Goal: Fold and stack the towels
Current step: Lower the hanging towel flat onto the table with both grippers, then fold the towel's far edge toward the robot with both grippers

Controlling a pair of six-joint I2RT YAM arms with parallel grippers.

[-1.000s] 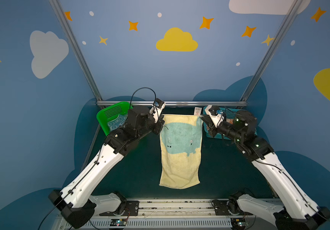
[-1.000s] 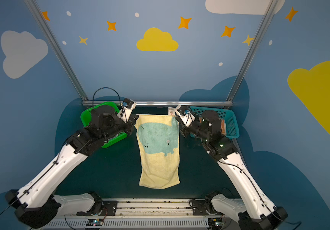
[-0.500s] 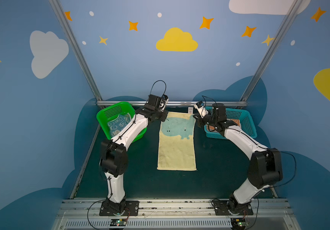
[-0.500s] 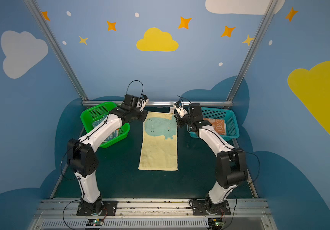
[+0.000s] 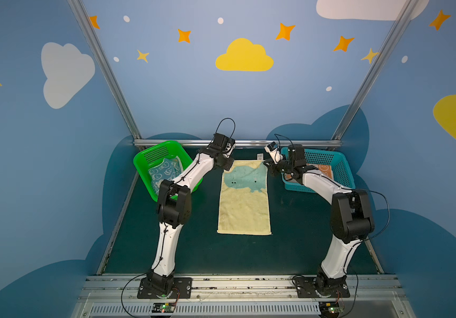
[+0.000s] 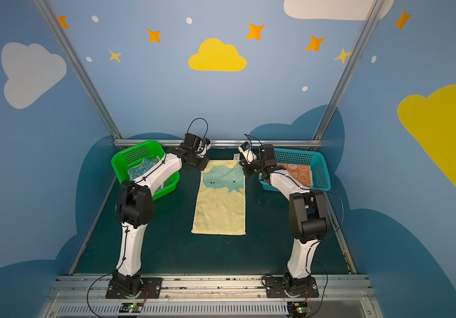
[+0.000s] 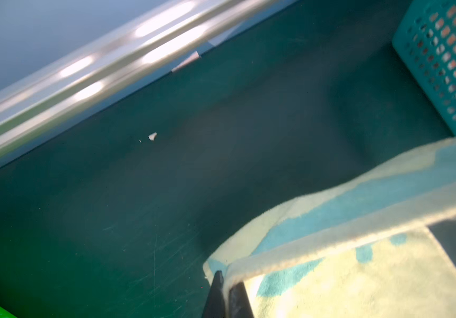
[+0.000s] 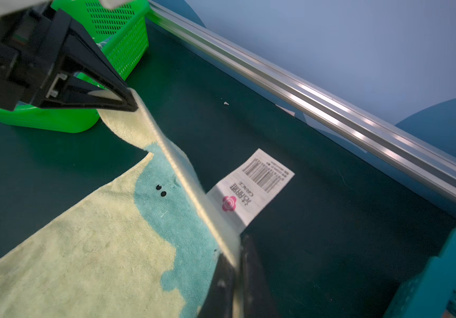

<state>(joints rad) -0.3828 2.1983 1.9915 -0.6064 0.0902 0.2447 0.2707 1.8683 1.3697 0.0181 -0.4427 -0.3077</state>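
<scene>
A pale yellow towel (image 5: 244, 203) (image 6: 219, 209) with a teal patch lies lengthwise on the dark green table; only its far edge is lifted. My left gripper (image 5: 228, 166) (image 7: 225, 278) is shut on the far left corner. My right gripper (image 5: 269, 168) (image 8: 237, 258) is shut on the far right corner, beside the towel's white barcode label (image 8: 251, 187). A blue towel (image 5: 163, 172) lies in the green basket (image 5: 155, 147). An orange towel (image 6: 298, 172) lies in the teal basket (image 6: 300, 158).
An aluminium rail (image 5: 238, 142) runs along the table's far edge, close behind both grippers. The green basket stands at the far left under my left forearm, the teal basket at the far right by my right forearm.
A second ago the towel hung high between both grippers. Both arms have since reached down and away, and the towel now lies flat with its far corners still pinched.
</scene>
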